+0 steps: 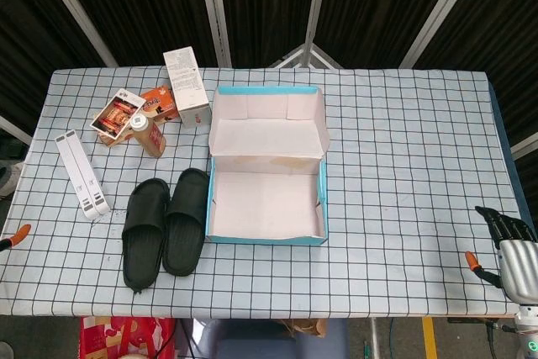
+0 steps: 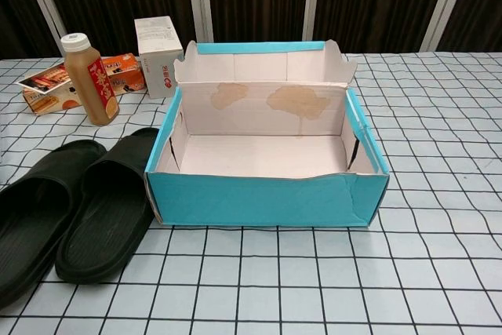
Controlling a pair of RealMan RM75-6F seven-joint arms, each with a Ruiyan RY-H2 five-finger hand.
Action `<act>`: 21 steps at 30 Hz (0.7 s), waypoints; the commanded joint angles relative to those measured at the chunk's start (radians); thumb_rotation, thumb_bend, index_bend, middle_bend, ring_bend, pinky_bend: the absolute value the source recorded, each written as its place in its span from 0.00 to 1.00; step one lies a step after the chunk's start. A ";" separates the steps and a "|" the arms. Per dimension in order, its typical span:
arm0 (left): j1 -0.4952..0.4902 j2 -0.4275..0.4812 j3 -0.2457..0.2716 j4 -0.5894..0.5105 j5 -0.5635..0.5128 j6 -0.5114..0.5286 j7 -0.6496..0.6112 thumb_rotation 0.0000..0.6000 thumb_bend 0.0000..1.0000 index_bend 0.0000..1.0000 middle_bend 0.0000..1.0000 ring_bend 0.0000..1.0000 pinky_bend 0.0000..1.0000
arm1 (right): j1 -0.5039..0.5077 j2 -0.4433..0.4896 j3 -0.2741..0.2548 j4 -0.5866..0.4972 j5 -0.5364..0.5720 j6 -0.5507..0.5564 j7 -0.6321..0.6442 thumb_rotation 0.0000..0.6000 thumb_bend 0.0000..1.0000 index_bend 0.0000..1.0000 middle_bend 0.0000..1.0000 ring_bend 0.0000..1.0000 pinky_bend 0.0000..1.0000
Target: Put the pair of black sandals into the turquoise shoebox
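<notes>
Head view looked down on a table [image 1: 403, 140] covered in a white cloth with a black grid. Near the middle sat the turquoise shoebox [image 1: 266, 204], open and empty, its lid folded back towards the far edge. Brown stains marked the inside of the box's back wall in the chest view. The pair of black sandals [image 1: 163, 222] lay side by side on the cloth, touching the box's left wall, toes pointing to the far edge. None of the pair was in the box.

Towards the far left corner stood a brown bottle [image 1: 150, 135] with a white cap, and a white carton [image 1: 187, 86] stood just behind the box's left corner. An orange packet [image 1: 158, 103] lay between them, and a printed card [image 1: 118, 113] lay to the left of the bottle. A white folded stand [image 1: 81, 173] lay near the left edge.

The right hand [image 1: 511, 256] rested at the near right corner, its dark fingers [image 1: 503, 224] spread apart and holding nothing. At the left edge only an orange fingertip of the left hand [image 1: 17, 233] showed, so its fingers could not be judged.
</notes>
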 commanded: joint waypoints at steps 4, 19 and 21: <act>0.006 0.003 -0.001 -0.012 0.006 0.019 0.015 1.00 0.25 0.02 0.06 0.08 0.28 | 0.000 0.001 -0.001 0.008 0.003 -0.003 0.004 1.00 0.32 0.16 0.20 0.21 0.19; 0.003 0.002 0.012 -0.027 0.010 0.004 0.047 1.00 0.25 0.01 0.08 0.08 0.28 | 0.000 0.008 0.000 0.006 0.009 -0.009 0.020 1.00 0.32 0.16 0.20 0.21 0.19; 0.002 0.003 0.014 -0.034 0.019 0.006 0.044 1.00 0.25 0.00 0.06 0.08 0.28 | -0.001 0.009 -0.001 0.009 0.009 -0.010 0.026 1.00 0.32 0.16 0.20 0.21 0.19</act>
